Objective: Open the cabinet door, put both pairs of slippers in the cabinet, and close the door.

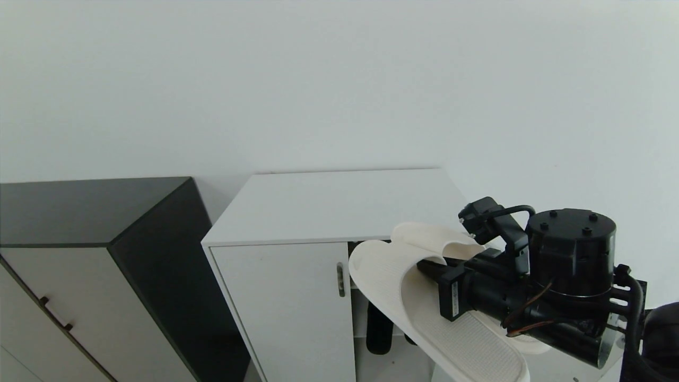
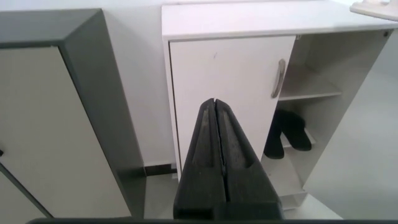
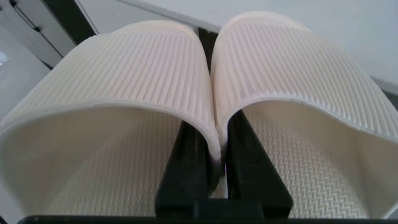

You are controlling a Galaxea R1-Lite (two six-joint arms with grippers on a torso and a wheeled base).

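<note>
- The right end effector (image 1: 432, 268) holds the cream slippers (image 1: 403, 276) as a pair. In the right wrist view its two fingers (image 3: 186, 165) are narrowed onto the adjoining inner walls of the two uppers, one finger inside each slipper (image 3: 143, 81).
- The pair hangs in the air in front of the white cabinet (image 1: 329, 207), at about the height of its top front edge. The toes point toward the open right-hand compartment and the soles slope down toward you.
- The left end effector (image 2: 215, 109) is pressed together on nothing and hangs low, facing the closed door (image 2: 224, 93).
- The dark slippers (image 2: 287, 134) already stand in the compartment under the shelf (image 2: 311, 87), near its left wall.
- Step in hand, as judged: placing the second pair.
- Lower the wrist until the toes are below the cabinet's top edge, then drive straight in. Entering at the present height would probably catch the uppers on that edge.
- Choose the bare shelf, or the floor space to the right of the dark pair, so that you do not topple it.
- Keep the load away from the closed door's handle (image 1: 340, 279).
- Set the soles flat before you widen the fingers, because the grip is only on thin, flexible uppers.
- The dark cabinet (image 1: 106, 212) on the left plays no part.
</note>
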